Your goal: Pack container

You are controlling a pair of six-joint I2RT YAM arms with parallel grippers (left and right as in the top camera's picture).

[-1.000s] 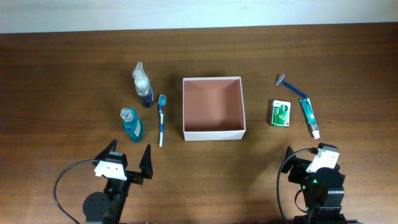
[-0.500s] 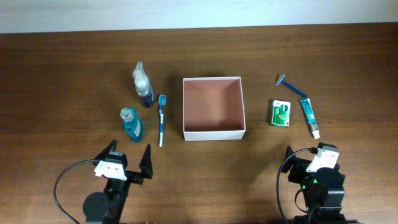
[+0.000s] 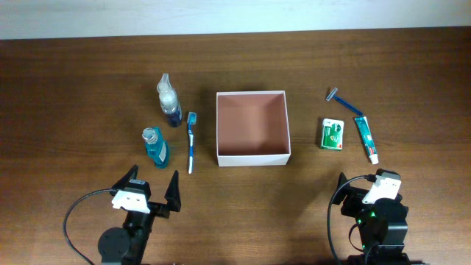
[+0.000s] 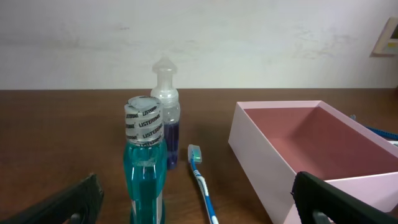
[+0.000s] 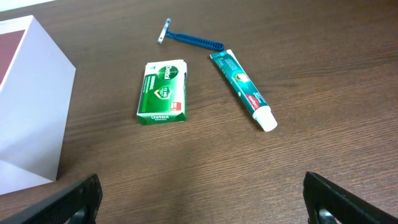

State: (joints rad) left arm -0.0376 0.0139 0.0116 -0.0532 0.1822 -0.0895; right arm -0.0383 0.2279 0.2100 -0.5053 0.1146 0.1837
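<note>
The container point(image 3: 252, 157), a white-walled square box with a pinkish inside, stands empty at the table's middle; its wall point(image 4: 261, 155) shows in the left wrist view and its corner point(image 5: 31, 112) in the right. My left gripper point(image 3: 153, 181) is open near the front edge, below a blue mouthwash bottle point(image 3: 155, 146), a spray bottle point(image 3: 168, 101) and a toothbrush point(image 3: 191, 141). My right gripper point(image 3: 363, 181) is open at the front right, short of a green packet point(image 5: 163, 92), a toothpaste tube point(image 5: 244, 91) and a blue razor point(image 5: 189, 39). Neither gripper touches anything.
The mouthwash bottle point(image 4: 145, 168) stands upright close ahead of the left fingers, with the toothbrush point(image 4: 202, 183) lying between it and the box. Bare wood lies between the right fingers point(image 5: 68, 199). A pale wall runs along the table's far edge.
</note>
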